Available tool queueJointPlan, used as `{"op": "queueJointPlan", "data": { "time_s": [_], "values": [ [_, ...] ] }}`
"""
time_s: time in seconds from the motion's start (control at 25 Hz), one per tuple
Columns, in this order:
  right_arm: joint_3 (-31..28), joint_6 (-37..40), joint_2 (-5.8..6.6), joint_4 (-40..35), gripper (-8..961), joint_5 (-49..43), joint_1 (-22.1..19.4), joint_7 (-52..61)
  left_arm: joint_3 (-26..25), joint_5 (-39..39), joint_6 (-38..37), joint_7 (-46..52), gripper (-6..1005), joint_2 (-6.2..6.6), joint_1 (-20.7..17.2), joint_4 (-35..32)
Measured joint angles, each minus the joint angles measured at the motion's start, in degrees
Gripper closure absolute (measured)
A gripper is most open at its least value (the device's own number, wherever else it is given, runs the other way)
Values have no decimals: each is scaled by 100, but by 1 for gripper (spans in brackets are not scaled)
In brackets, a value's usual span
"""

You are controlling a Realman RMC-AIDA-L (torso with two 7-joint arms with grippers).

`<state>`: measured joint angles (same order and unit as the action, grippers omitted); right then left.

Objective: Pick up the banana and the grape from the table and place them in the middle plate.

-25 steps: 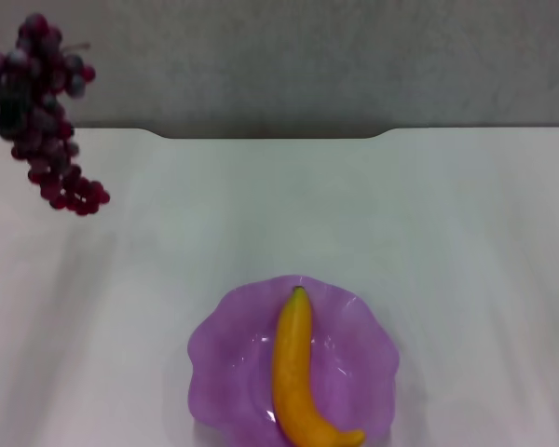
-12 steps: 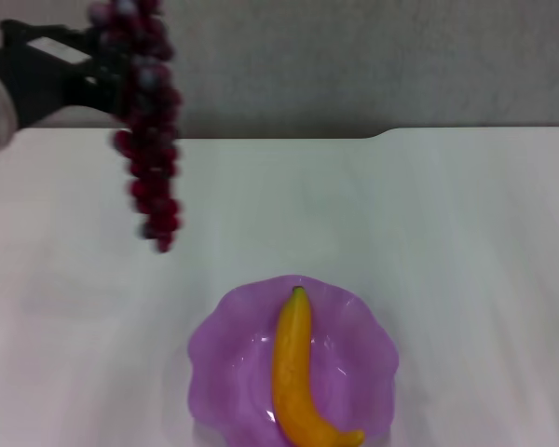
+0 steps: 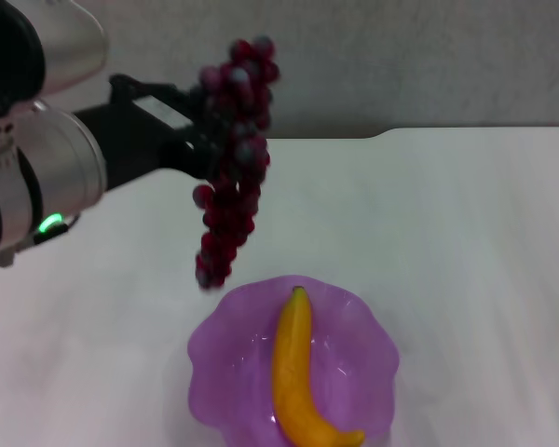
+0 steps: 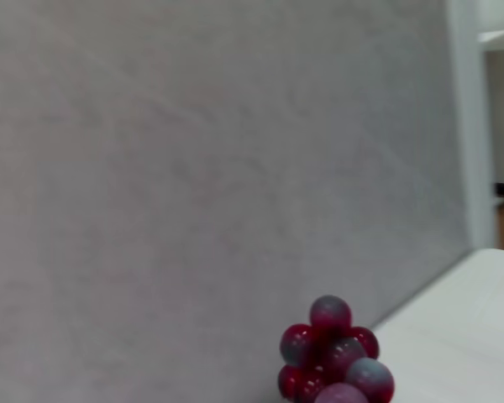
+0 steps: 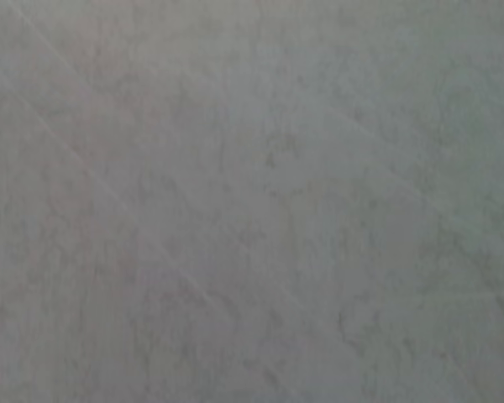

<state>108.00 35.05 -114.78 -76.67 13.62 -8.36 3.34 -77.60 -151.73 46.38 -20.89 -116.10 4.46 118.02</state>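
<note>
The yellow banana [image 3: 296, 372] lies in the purple scalloped plate [image 3: 224, 349] near the table's front edge. My left gripper [image 3: 205, 126] comes in from the left and is shut on the middle of the dark red grape bunch [image 3: 228, 168]. The bunch hangs in the air, its lower end just above the plate's far-left rim. The top grapes also show in the left wrist view [image 4: 334, 353]. The right gripper is out of view; only a dark bit shows at the far right edge of the head view.
The white table [image 3: 466, 242] spreads around the plate, with a notch in its far edge [image 3: 279, 137]. A grey wall [image 3: 401, 56] stands behind it. The right wrist view shows only a grey surface.
My left arm has carried the grape bunch from the far left toward the middle, so it now hangs by the plate's rim. The banana and plate have not moved.
</note>
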Motion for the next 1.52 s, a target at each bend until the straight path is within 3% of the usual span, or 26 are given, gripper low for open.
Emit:
{"op": "queueJointPlan", "data": {
  "time_s": [0.28,0.52,0.92,1.32,1.48,1.52],
  "values": [
    [-1,11,0,3,183,0,1,0,22,913,450,-643,816,2,2,-12],
    [5,10,0,-25,183,0,1,0,21,1203,681,-843,817,2,25,-87],
    [0,13,0,-39,183,0,1,0,-2,2086,1040,-1225,816,5,296,-697],
    [0,19,0,-34,183,0,3,0,23,2153,1057,-1321,820,-8,620,-1709],
    [0,19,0,-30,183,0,16,0,26,2377,1022,-1561,821,-8,720,-2135],
    [-1,19,0,-28,183,0,18,0,25,2662,1007,-1961,821,-8,798,-2501]
  ]
}}
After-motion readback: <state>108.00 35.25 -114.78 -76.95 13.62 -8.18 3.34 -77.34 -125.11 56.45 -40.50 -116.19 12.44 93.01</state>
